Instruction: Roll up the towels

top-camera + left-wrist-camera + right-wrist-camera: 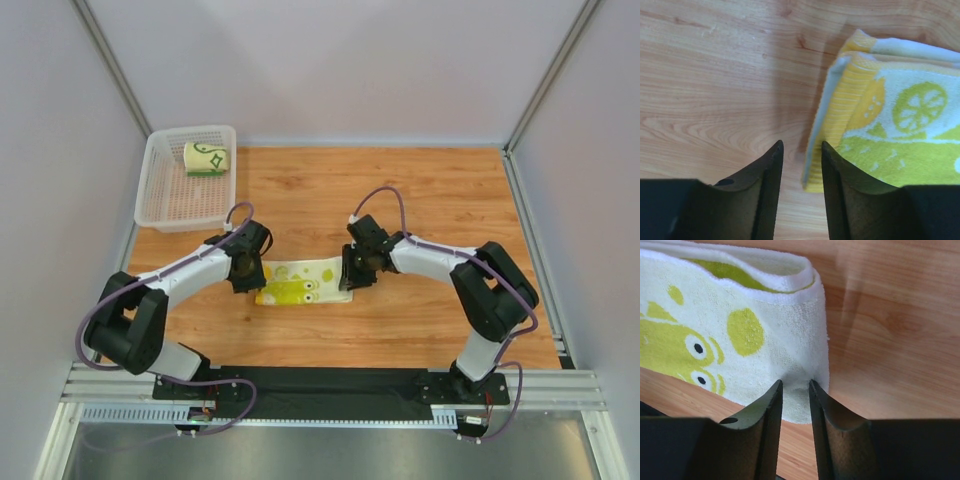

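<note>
Top external view: on the desk [420,200], the basket [150,180], well beyond the left end effector [801,146], holds the rolled green-lined towel [207,159]. The yellow-green towel [300,285] lies flat between both arms. The right end effector [795,384] pinches its corner, probably to start rolling. The left one is slightly parted and empty, just beside the orange edge.

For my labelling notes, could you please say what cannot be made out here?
- Top view: both ends of the yellow-green towel, hidden under the left arm and right arm.
- Left wrist: most of that towel, cut off by the right edge.
- Right wrist: likewise, cut off by the left edge.
- Top view: the rolled towel in the basket, pattern too small.
</note>
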Controlling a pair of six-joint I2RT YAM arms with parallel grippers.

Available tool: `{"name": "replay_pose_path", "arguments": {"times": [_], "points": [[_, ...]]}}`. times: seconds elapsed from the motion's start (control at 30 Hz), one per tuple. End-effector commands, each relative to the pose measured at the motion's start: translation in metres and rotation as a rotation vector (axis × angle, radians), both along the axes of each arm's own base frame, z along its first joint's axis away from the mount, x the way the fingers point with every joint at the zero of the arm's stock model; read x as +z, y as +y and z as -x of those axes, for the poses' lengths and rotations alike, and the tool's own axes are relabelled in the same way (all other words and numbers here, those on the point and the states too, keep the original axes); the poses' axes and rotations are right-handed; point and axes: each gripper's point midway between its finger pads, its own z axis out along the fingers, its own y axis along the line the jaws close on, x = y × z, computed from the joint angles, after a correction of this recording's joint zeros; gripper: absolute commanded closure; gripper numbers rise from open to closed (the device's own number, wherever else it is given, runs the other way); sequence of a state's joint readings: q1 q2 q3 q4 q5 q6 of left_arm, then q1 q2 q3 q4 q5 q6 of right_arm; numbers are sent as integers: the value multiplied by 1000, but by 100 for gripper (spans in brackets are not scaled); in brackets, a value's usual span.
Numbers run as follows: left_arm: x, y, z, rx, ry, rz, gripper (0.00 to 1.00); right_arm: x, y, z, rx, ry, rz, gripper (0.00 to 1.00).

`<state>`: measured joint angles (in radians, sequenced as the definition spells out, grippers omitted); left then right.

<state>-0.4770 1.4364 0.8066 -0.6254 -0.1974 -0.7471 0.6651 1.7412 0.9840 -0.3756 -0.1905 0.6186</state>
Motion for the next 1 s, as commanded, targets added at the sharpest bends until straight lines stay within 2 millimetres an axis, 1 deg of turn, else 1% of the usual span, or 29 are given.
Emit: {"name": "replay_pose_path", "arguments": {"times": [0.0, 0.03, 0.07, 0.1, 0.13, 0.17, 0.2, 0.23, 0.27, 0.3, 0.33, 0.37, 0.43, 0.47, 0.5, 0.53, 0.57, 0.6, 0.63, 0.67, 0.7, 0.8, 0.83, 0.9, 0.93, 0.97], "points": [[-2, 4, 0, 2, 2, -35, 55, -8, -33, 25, 39, 74, 154, 69], [1, 4, -1, -3, 0, -43, 52, 2, -34, 22, 46, 43, 153, 68], [4, 7, -2, 0, -8, -73, 51, 8, -34, 20, 50, 29, 152, 67], [14, 6, -1, -10, -5, -96, 51, 15, -36, 21, 58, 24, 155, 66], [19, 6, -1, -11, -11, -115, 50, 27, -32, 13, 63, -9, 147, 64], [28, 8, -4, -7, -35, -145, 50, 37, -30, 11, 85, -35, 139, 64], [38, 4, -2, -16, -40, -159, 50, 44, -30, 10, 100, -38, 136, 64], [46, 3, -1, -18, -54, -167, 51, 59, -21, 4, 116, -64, 104, 64], [53, 4, -2, -12, -71, -185, 51, 65, -19, 1, 131, -75, 96, 64], [61, -1, 2, -26, -74, -192, 51, 72, -15, 1, 145, -78, 82, 64], [67, -3, 2, -16, -90, -183, 52, 81, -8, -2, 160, -84, 49, 64], [71, -4, 5, -17, -92, -186, 52, 85, -6, -4, 161, -84, 39, 64], [79, -18, 8, -39, -113, -133, 53, 87, -2, -9, 161, -73, 1, 64], [81, -26, 6, -48, -130, -97, 54, 88, -3, -16, 144, -75, -19, 65], [77, -32, 9, -60, -126, -73, 54, 83, -1, -20, 139, -59, -33, 67], [77, -42, 13, -78, -117, -15, 55, 82, 3, -20, 150, -35, -78, 67], [76, -54, 6, -84, -146, 43, 55, 80, 4, -24, 147, -25, -100, 68], [66, -56, 11, -88, -132, 62, 55, 73, 1, -32, 129, 1, -121, 70], [62, -63, 13, -95, -120, 101, 55, 69, -1, -36, 123, 13, -132, 71], [60, -71, 8, -90, -138, 138, 55, 66, -3, -41, 111, 20, -143, 73], [51, -71, 12, -88, -120, 136, 55, 62, -9, -50, 70, 31, -154, 75], [37, -76, 8, -76, -103, 143, 57, 46, -7, -53, 53, 70, -210, 78], [29, -77, 8, -76, -85, 131, 57, 43, -4, -52, 54, 83, -227, 79], [20, -78, 6, -72, -79, 128, 58, 32, -3, -51, 48, 100, -229, 81], [11, -78, 6, -68, -61, 114, 58, 27, -5, -52, 33, 102, -215, 82], [8, -77, 6, -66, -57, 108, 58, 22, -8, -53, 26, 101, -204, 82]]}}
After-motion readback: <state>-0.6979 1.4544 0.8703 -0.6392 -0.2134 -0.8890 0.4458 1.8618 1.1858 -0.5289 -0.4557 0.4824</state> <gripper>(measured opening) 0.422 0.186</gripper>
